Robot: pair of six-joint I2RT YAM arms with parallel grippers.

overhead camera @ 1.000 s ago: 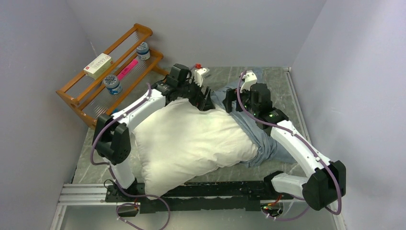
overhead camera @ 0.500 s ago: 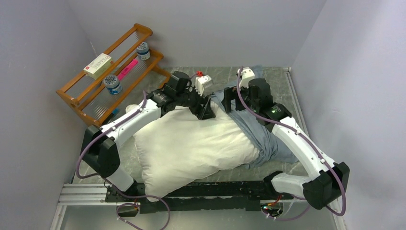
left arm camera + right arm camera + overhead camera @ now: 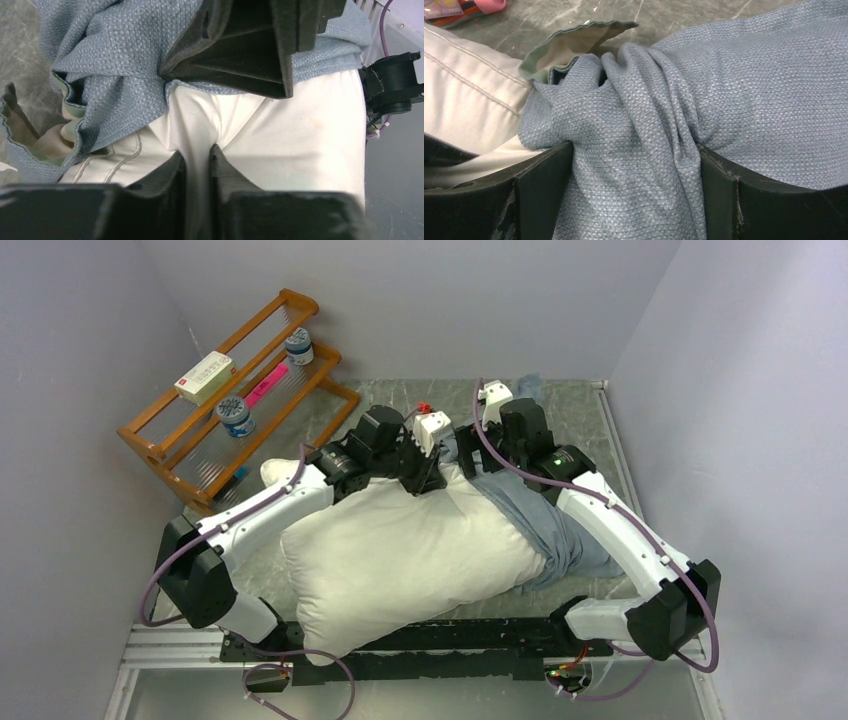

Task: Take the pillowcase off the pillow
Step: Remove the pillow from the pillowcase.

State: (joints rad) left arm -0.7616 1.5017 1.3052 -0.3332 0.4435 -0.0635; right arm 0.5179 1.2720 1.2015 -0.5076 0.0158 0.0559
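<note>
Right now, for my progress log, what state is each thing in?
pillow, mostly bare, lying flat.
pillowcase, bunched, mostly off, covering only one end of the pillow.
left end effector, closed on a fold of the pillow.
right end effector, open, straddling the bunched pillowcase.

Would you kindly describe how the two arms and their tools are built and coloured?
The left arm and right arm have white links between bulky black joints, with purple cables looped alongside. A small green light marks the right arm. The left tool and right tool have chunky matte-black fingers.
</note>
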